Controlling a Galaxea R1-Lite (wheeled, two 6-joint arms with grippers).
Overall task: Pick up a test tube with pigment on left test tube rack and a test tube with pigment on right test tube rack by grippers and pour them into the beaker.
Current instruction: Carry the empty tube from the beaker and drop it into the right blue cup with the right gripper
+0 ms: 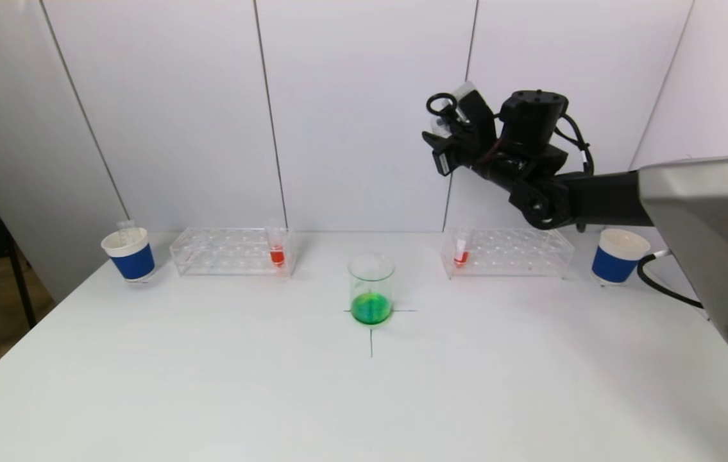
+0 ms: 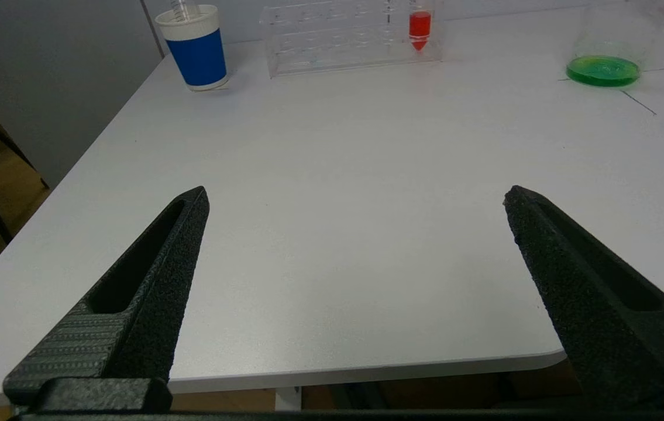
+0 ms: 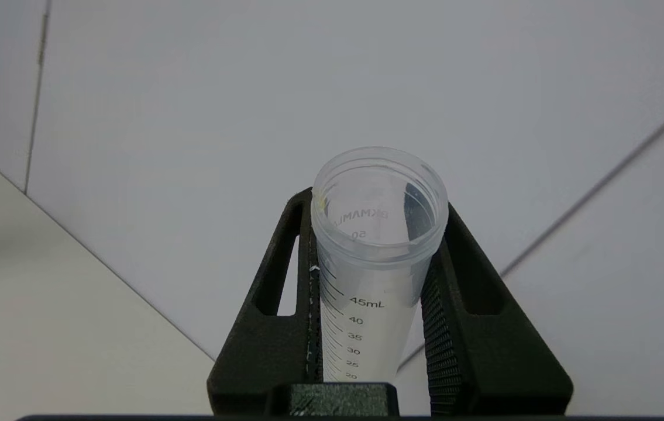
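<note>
My right gripper (image 1: 457, 119) is raised high above the right rack (image 1: 517, 253), shut on a clear graduated test tube (image 3: 378, 257) that looks empty, its open mouth tilted up. A tube of red pigment (image 1: 461, 255) stands in the right rack. Another red tube (image 1: 277, 251) stands in the left rack (image 1: 222, 251). The glass beaker (image 1: 371, 289) sits on a cross mark at the table's middle and holds green liquid. My left gripper (image 2: 355, 193) is open and empty, low over the table's near left edge, out of the head view.
A blue-banded paper cup (image 1: 129, 255) with an empty tube in it stands left of the left rack. A second such cup (image 1: 618, 256) stands right of the right rack. White wall panels rise behind the table (image 1: 210, 385).
</note>
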